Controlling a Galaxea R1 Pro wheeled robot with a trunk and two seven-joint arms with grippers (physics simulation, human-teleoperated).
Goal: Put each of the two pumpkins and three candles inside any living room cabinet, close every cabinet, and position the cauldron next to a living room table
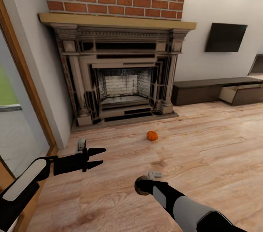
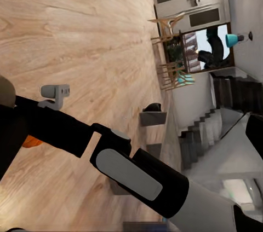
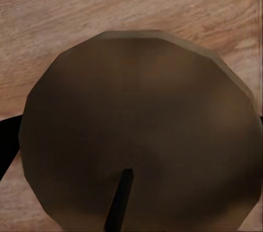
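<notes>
An orange pumpkin [image 1: 152,135] sits on the wooden floor in front of the fireplace, ahead of both arms. In the head view my right gripper [image 1: 143,186] is shut on a tan candle [image 1: 139,184] just above the floor. That candle's [image 3: 137,133] round top and dark wick sit close up in the right wrist view. My left gripper [image 1: 100,157] hangs open and empty to the left of the pumpkin. The long dark cabinet [image 1: 204,91] stands along the right wall with one pale drawer [image 1: 233,93] pulled out. A sliver of the pumpkin [image 2: 32,142] peeks out behind my right arm.
A large dark fireplace [image 1: 120,78] under a brick wall stands straight ahead. A glass door with a wooden frame [image 1: 22,78] is at the left. A black TV [image 1: 225,37] hangs above the cabinet. Dining chairs [image 2: 171,51] and stairs [image 2: 213,117] lie further off.
</notes>
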